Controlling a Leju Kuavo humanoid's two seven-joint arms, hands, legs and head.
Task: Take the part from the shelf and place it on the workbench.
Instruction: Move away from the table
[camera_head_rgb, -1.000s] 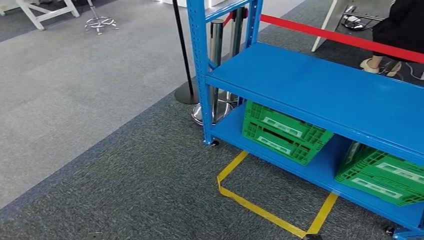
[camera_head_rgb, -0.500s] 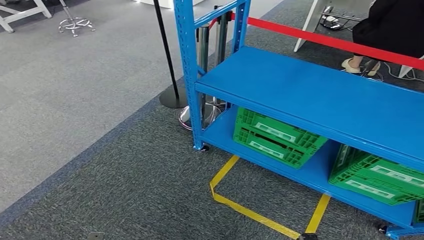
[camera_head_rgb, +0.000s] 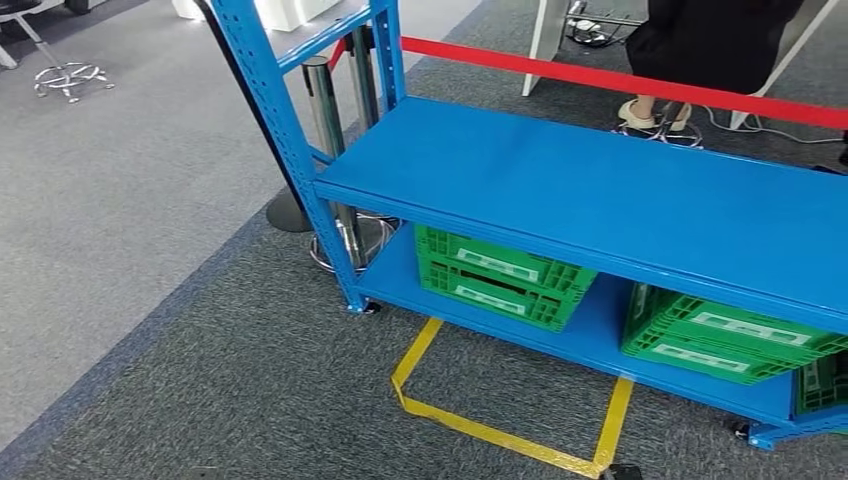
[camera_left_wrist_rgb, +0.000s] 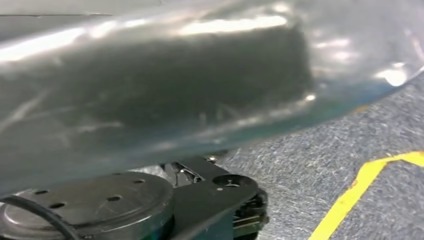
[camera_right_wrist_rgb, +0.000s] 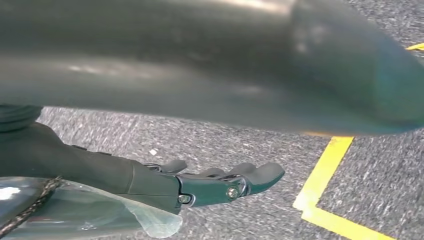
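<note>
No part can be made out yet: the blue steel shelf (camera_head_rgb: 600, 200) has a bare middle deck, and whatever is to be fetched may lie in the green slotted plastic crates (camera_head_rgb: 495, 275) on its bottom deck, their contents hidden. The right hand (camera_right_wrist_rgb: 220, 182) hangs over the grey carpet (camera_head_rgb: 150, 200) by the yellow floor tape (camera_head_rgb: 500, 435), fingers loosely extended and holding nothing. I cannot tell the left hand's state, so picking and carrying to the workbench all remain, I judge.

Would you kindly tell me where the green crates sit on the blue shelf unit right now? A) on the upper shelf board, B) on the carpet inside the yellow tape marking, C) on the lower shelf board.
C: in the head view the green crates rest on the lower board of the blue shelf unit, beneath its bare upper board.
</note>
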